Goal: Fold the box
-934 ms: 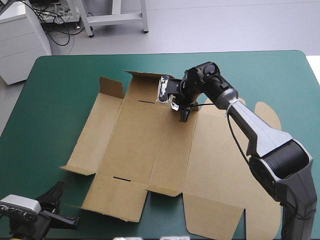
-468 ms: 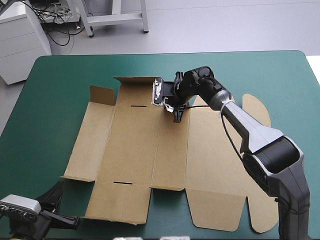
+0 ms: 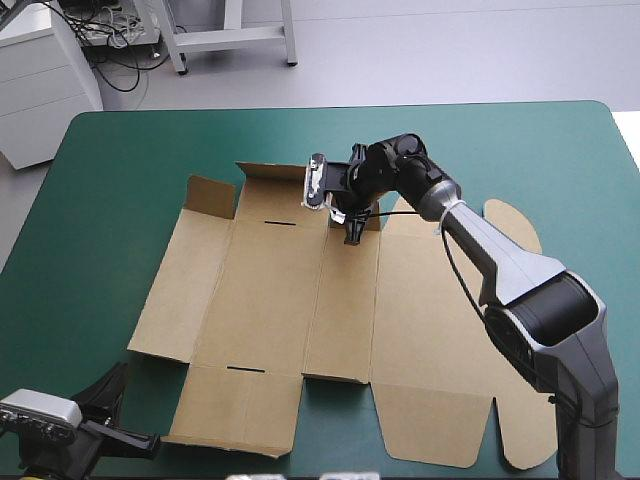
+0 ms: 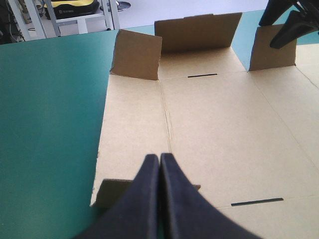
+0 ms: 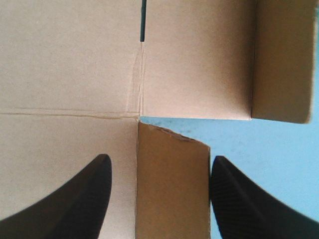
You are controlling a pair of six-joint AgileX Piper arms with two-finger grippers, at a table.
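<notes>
While the box (image 3: 290, 300) lay flat, the right gripper (image 5: 160, 158) straddled its far flap (image 5: 172, 194), fingers spread. The left gripper (image 4: 159, 158) sat nearside, fingers pressed together.

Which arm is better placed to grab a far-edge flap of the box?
Right. The right gripper is open at the far edge of the box, a flap between its fingers. The left gripper is shut, over the near edge, far from that flap.
</notes>
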